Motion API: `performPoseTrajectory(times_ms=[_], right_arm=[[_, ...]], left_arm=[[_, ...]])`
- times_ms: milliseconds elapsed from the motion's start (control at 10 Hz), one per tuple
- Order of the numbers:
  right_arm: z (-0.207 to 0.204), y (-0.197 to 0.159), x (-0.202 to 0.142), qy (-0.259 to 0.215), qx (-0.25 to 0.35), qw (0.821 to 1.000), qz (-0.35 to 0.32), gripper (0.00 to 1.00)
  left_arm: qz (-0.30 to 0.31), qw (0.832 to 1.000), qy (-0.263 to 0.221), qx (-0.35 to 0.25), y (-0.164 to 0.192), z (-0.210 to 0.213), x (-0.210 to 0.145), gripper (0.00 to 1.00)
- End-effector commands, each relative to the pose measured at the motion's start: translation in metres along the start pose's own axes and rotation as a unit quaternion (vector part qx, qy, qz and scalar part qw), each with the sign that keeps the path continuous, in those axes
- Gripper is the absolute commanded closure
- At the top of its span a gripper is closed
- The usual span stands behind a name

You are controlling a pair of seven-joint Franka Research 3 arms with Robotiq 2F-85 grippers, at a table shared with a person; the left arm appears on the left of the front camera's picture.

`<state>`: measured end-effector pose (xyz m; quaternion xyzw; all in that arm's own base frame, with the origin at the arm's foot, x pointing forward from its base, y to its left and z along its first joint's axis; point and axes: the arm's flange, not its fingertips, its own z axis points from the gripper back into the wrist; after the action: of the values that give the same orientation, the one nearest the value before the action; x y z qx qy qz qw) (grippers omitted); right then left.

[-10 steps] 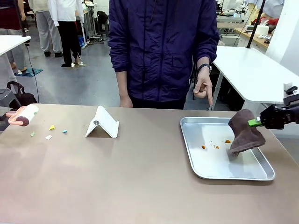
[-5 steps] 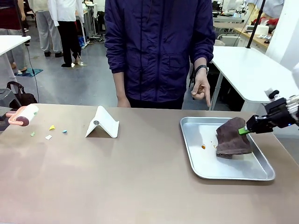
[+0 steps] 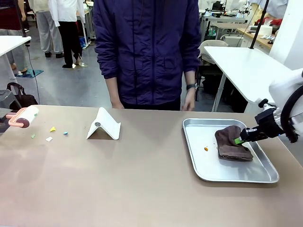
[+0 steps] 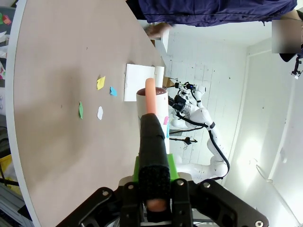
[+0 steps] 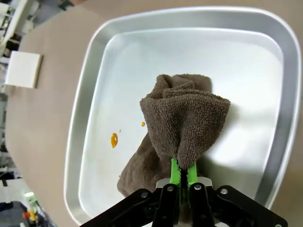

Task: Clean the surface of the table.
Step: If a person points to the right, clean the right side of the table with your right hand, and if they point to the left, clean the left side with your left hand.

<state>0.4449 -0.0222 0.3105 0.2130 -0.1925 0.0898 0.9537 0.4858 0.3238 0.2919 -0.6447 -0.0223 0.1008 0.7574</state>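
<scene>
The taupe-brown table [image 3: 142, 179] carries a silver metal tray [image 3: 208, 166] at its right. A brown cloth [image 3: 229, 142] lies bunched in the tray, and my right gripper [image 3: 240, 140] is shut on its right edge. In the right wrist view the gripper [image 5: 182, 173] pinches a fold of the cloth [image 5: 182, 116] between green pads, with an orange spot [image 5: 114, 139] on the tray floor beside it. At the far left a pink-handled lint roller [image 3: 23, 116] hovers over the table edge. My left gripper [image 4: 153, 137] is shut on the roller's handle, its white roll [image 4: 158, 101] pointing ahead.
Small paper scraps, yellow [image 3: 52, 128], blue [image 3: 65, 133], green [image 3: 33, 135] and white [image 3: 49, 139], lie near the roller. A white folded stand [image 3: 104, 125] sits left of centre. A person in a dark jacket [image 3: 147, 52] stands at the far edge, hands hanging.
My right gripper lowered the hanging cloth onto the tray and dragged it left over some orange spots. The person stepped left and dropped the pointing hand. The left arm stayed still.
</scene>
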Motion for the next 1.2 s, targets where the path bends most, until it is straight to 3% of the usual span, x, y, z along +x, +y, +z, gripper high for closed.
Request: performPoseTrajectory(times_ms=[0, 200, 400, 700, 900, 1100], right_arm=[[-0.022, 0.005, -0.006, -0.038, -0.028, 0.998, 0.029, 0.94], [-0.035, 0.011, -0.005, -0.073, -0.054, 0.995, 0.039, 0.94], [-0.047, 0.008, -0.007, -0.080, -0.086, 0.992, 0.049, 0.94], [-0.052, 0.000, -0.012, -0.078, -0.084, 0.992, 0.047, 0.94], [-0.055, 0.009, -0.018, -0.057, -0.015, 0.998, 0.020, 0.94], [-0.060, 0.030, -0.024, -0.052, 0.006, 0.998, 0.030, 0.94]], left_arm=[[-0.009, 1.000, 0.006, 0.003, -0.002, 0.000, -0.002, 1.00], [-0.009, 1.000, 0.006, 0.003, -0.002, 0.000, -0.002, 1.00], [-0.009, 1.000, 0.006, 0.003, -0.002, 0.000, -0.002, 1.00], [-0.009, 1.000, 0.006, 0.003, -0.002, 0.000, -0.002, 1.00], [-0.009, 1.000, 0.006, 0.003, -0.002, 0.000, -0.002, 1.00], [-0.009, 1.000, 0.006, 0.003, -0.002, 0.000, -0.002, 1.00]])
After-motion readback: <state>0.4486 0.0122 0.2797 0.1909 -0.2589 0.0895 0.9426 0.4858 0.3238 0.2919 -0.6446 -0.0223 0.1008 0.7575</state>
